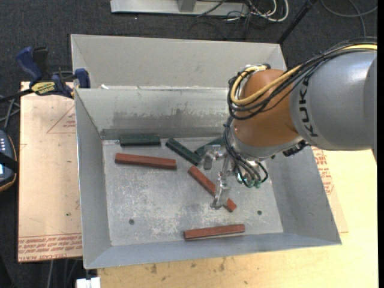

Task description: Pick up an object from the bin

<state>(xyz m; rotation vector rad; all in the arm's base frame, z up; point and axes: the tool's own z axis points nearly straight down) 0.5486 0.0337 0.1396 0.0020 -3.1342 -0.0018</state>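
gripper (219,203) low in bin (90,179), right of centre | open or clenched: could not tell | red bar (201,179) lay right under it, at the bar's lower-right end | long axis ran diagonally, upper-left to lower-right | bar: slim, flat, reddish-brown, lying on the floor

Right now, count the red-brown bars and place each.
3 red-brown bars: one at left, one along the near edge, one slanted centrally beneath the gripper. The arm may hide more.
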